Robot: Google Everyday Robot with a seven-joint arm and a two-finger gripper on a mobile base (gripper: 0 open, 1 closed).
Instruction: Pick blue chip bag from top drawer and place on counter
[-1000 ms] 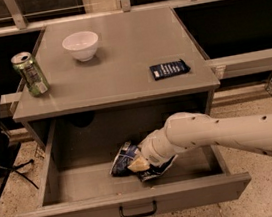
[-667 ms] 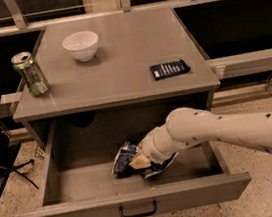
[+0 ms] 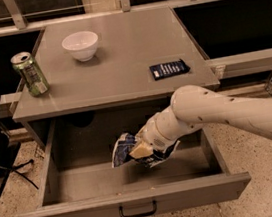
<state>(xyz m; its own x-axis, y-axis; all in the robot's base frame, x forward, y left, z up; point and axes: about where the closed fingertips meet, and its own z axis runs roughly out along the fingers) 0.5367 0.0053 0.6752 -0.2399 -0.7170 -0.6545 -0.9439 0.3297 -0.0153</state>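
The top drawer (image 3: 134,201) is pulled open below the counter (image 3: 120,67). My gripper (image 3: 142,150) reaches into the drawer from the right and is shut on the crumpled blue chip bag (image 3: 122,148). The bag hangs from the gripper a little above the drawer floor, near the drawer's middle. Part of the bag shows to the left of the gripper, and more shows below and to the right of it. My white arm (image 3: 227,113) crosses over the drawer's right side.
On the counter stand a white bowl (image 3: 80,45) at the back left, a green can (image 3: 30,73) at the left edge and a small flat dark-blue packet (image 3: 169,68) at the front right. A black stand (image 3: 0,149) is on the floor at left.
The gripper and the blue chip bag have risen slightly off the drawer floor. The items on the counter have not moved.
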